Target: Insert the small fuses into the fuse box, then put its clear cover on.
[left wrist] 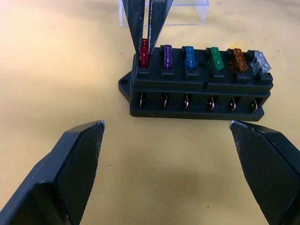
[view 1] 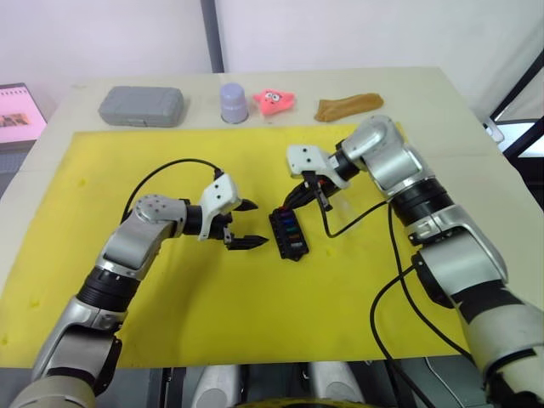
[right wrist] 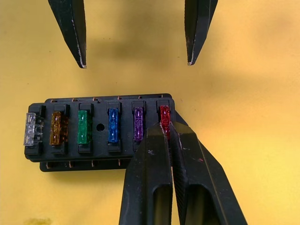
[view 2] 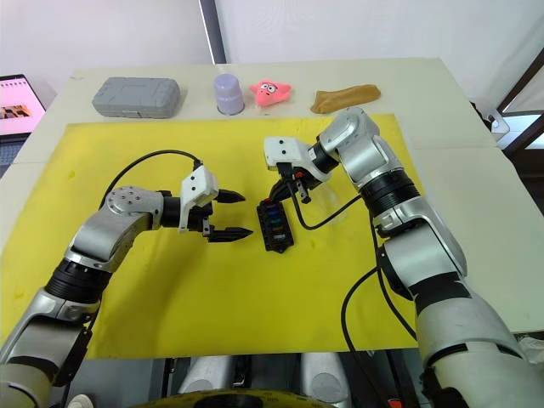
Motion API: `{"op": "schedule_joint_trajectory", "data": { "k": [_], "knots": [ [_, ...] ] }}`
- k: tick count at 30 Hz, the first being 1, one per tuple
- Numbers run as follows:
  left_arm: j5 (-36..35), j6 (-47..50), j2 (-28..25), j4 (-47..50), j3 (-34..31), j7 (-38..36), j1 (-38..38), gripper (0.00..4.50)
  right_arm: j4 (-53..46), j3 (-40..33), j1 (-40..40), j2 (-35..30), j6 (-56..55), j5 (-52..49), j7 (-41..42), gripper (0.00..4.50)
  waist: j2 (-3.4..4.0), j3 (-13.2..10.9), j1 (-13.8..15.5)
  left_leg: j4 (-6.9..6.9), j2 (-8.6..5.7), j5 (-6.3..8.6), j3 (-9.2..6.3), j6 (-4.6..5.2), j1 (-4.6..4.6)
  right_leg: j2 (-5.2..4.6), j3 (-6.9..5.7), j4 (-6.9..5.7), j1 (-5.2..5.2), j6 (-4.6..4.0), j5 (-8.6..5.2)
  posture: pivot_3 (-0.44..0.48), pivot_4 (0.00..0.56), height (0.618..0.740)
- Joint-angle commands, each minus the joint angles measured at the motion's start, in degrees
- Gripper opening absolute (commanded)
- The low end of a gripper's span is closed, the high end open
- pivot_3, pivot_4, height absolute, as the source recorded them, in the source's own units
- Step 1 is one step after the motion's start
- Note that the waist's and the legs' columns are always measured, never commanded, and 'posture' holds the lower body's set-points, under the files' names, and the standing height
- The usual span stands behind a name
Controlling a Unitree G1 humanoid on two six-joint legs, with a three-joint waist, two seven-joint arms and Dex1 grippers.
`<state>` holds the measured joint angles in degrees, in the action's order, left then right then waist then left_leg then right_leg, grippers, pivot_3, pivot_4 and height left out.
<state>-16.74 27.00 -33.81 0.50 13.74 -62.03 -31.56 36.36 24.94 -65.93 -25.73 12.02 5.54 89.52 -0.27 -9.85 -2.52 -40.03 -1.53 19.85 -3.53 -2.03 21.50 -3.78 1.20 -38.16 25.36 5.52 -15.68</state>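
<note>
The black fuse box point(view 1: 289, 234) lies mid-mat. Its far row holds several small fuses: red point(left wrist: 144, 51), purple point(left wrist: 167, 54), blue point(left wrist: 189, 56), green point(left wrist: 215, 58), amber point(left wrist: 237, 60) and clear grey point(left wrist: 260, 63). My right gripper point(right wrist: 168, 126) comes down from above and is shut on the red fuse in the end slot. To the left of the box, my left gripper point(view 1: 257, 224) is open and points at its side without touching it. The clear cover point(left wrist: 183, 14) lies on the mat just to the right of the box, under the right wrist.
A yellow mat point(view 1: 127, 170) covers the table. Along the back edge stand a grey case point(view 1: 141, 106), a lavender cup point(view 1: 234, 102), a pink toy point(view 1: 274, 99) and a brown object point(view 1: 348, 105). A screen point(view 1: 19, 110) sits off the far left.
</note>
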Motion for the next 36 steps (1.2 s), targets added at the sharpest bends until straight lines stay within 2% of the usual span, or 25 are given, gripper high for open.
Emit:
{"op": "schedule_joint_trajectory", "data": {
  "k": [1, 25, 28, 30, 36],
  "knots": [
    [-0.38, -0.4, -0.67, 1.78, -1.73, -0.17, -0.09, 4.5, -0.43, -0.71, -2.61, 0.19, -0.42, 0.13, -0.16, 0.03, 0.0, 0.0, 0.0, 0.0, 0.0, 0.0, 0.0, 0.0, 0.0, 0.0, 0.0, 0.0, 0.0, 0.0, 0.0, 0.0, 0.15, 0.74],
    [-0.42, 0.01, -0.63, 1.88, -1.63, -0.22, -0.19, 4.5, -1.87, 0.46, -0.88, 0.18, -0.66, 1.13, -0.39, 0.03, 0.0, 0.0, -0.01, 0.0, 0.0, 0.0, 0.0, 0.0, 0.0, 0.0, 0.0, 0.0, 0.0, 0.0, 0.0, 0.0, 0.15, 0.74],
    [-0.4, -0.02, -0.59, 1.8, -1.6, -0.25, -0.27, 4.5, -1.99, 0.25, -1.16, 0.16, -0.35, 0.98, -0.34, 0.87, 0.0, 0.0, -0.01, 0.0, 0.0, 0.0, 0.0, 0.0, 0.0, 0.0, 0.0, 0.0, 0.0, 0.0, 0.0, 0.0, 0.15, 0.74],
    [-0.37, -0.07, -0.55, 1.69, -1.56, -0.26, -0.34, 4.5, -1.98, -0.01, -1.41, 0.24, -0.1, 0.79, -0.43, 1.74, 0.0, 0.0, -0.02, 0.0, 0.0, 0.0, 0.0, 0.0, 0.0, 0.0, 0.0, 0.0, 0.0, 0.0, 0.0, 0.0, 0.15, 0.74],
    [-0.27, -0.18, -0.5, 1.59, -1.47, -0.27, -0.43, 4.5, -1.97, -0.57, -1.97, 0.18, 0.28, 0.3, -0.43, 1.74, 0.0, 0.0, -0.02, 0.0, 0.0, 0.0, 0.0, 0.0, 0.0, 0.0, 0.0, 0.0, 0.0, 0.0, 0.0, 0.0, 0.15, 0.74]
  ]
}}
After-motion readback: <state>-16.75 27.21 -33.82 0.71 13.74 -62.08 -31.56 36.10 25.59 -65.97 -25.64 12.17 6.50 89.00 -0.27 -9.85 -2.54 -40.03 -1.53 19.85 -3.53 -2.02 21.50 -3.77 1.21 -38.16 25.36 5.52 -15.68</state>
